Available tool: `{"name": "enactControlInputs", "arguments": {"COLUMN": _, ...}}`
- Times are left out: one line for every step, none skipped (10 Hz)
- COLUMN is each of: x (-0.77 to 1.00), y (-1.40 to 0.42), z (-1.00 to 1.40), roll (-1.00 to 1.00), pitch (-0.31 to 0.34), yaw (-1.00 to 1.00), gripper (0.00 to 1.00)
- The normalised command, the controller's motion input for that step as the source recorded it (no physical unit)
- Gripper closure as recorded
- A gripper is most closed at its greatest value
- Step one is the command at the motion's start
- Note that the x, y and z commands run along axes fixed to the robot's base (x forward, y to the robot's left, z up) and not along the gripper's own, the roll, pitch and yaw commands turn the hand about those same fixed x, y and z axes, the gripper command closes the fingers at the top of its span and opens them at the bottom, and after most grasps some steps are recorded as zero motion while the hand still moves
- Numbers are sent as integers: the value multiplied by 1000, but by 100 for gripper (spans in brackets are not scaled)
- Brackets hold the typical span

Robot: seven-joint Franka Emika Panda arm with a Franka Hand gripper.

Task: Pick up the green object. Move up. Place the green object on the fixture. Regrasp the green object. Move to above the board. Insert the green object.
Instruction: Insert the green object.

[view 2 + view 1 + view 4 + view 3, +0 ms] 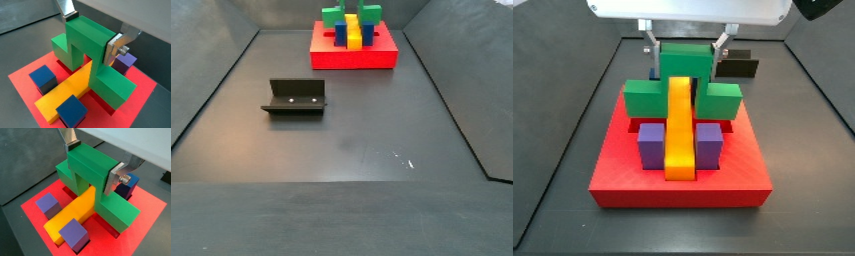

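The green object hangs just above the red board, its notch bridging the long yellow bar. Its lower steps hover over the board's slots on either side of the bar. My gripper is shut on the green object's raised top block, one silver finger on each side face. In a side view the gripper hangs over the green object over the board's middle. The fixture stands bare on the floor, away from the board.
Purple blocks flank the yellow bar on the board. A blue block sits beside the green object by one finger. The fixture shows behind the board. Dark walls ring the floor.
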Motion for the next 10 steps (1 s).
{"name": "enactControlInputs", "arguments": {"x": 157, "y": 0, "z": -160, "roll": -53, "pitch": -31, "yaw": 0, "gripper": 100}}
{"name": "enactControlInputs", "arguments": {"x": 123, "y": 0, "z": -166, "roll": -63, "pitch": -34, "yaw": 0, "gripper": 100}}
{"name": "enactControlInputs", "arguments": {"x": 111, "y": 0, "z": -180, "roll": -80, "pitch": -44, "yaw": 0, "gripper": 100}}
{"name": "enactControlInputs", "arguments": {"x": 51, "y": 0, "z": -186, "roll": -74, "pitch": -49, "yaw": 0, "gripper": 100}}
{"name": "enactControlInputs", "arguments": {"x": 0, "y": 0, "z": -146, "roll": -31, "pitch": -27, "yaw": 0, "gripper": 100}}
{"name": "enactControlInputs", "arguments": {"x": -23, "y": 11, "z": -60, "roll": -30, "pitch": 0, "yaw": 0, "gripper": 100}}
{"name": "enactControlInputs", "arguments": {"x": -217, "y": 49, "z": 0, "roll": -56, "pitch": -9, "yaw": 0, "gripper": 100}}
{"name": "enactControlInputs", "arguments": {"x": -383, "y": 0, "z": 0, "roll": -119, "pitch": -130, "yaw": 0, "gripper": 100}}
{"name": "enactControlInputs", "arguments": {"x": -357, "y": 0, "z": 0, "roll": -171, "pitch": -134, "yaw": 0, "gripper": 100}}
{"name": "enactControlInputs", "arguments": {"x": -214, "y": 0, "z": 0, "roll": -200, "pitch": -130, "yaw": 0, "gripper": 100}}
